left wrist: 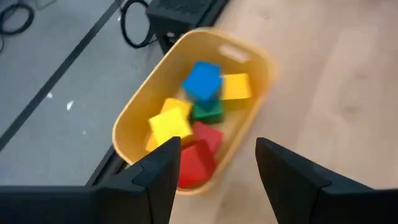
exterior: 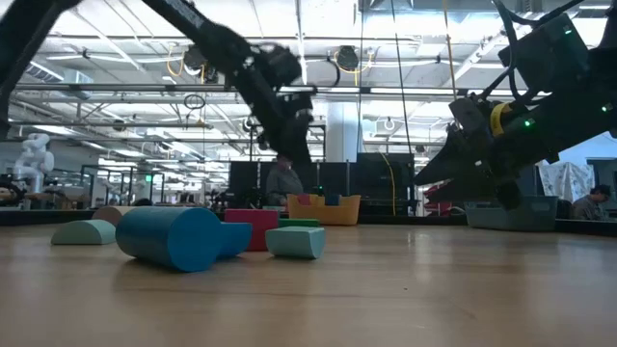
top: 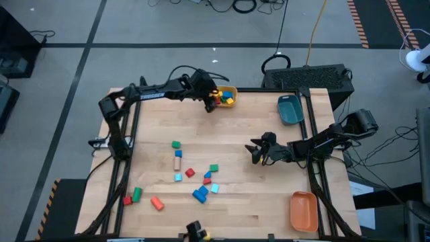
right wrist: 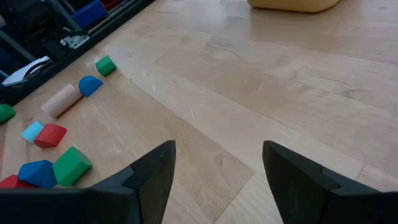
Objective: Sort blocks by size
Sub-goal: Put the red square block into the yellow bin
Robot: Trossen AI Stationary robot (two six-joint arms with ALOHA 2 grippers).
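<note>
Blocks (top: pixel 195 181) in two groups: a handful already in the yellow bin (left wrist: pixel 252 59) at the table's far edge, the rest loose on the wood near the front left. In the bin, by the left wrist view: a blue cube (left wrist: pixel 203 79), at least three yellow ones, a green, and a red block (left wrist: pixel 194 155) nearest the fingers. Left gripper (left wrist: pixel 214 165) directly over that bin, jaws apart, nothing between them; red block possibly just dropped, though hard to say from a blurred view. Loose pile, seen from above: green, plain wood, cyan, red and blue pieces clustered together, plus a green and red pair and an orange-red cylinder (top: pixel 157 203) nearer the left front corner. Right gripper (right wrist: pixel 217 165) mid-table, right of the pile, hovering above bare wood, jaws open and empty. Teal bin (top: pixel 290 109) and orange bin (top: pixel 304 210) on the right side, both apparently empty. Judged progress: perhaps a third done, one size class begun, about a dozen pieces left to sort.
</note>
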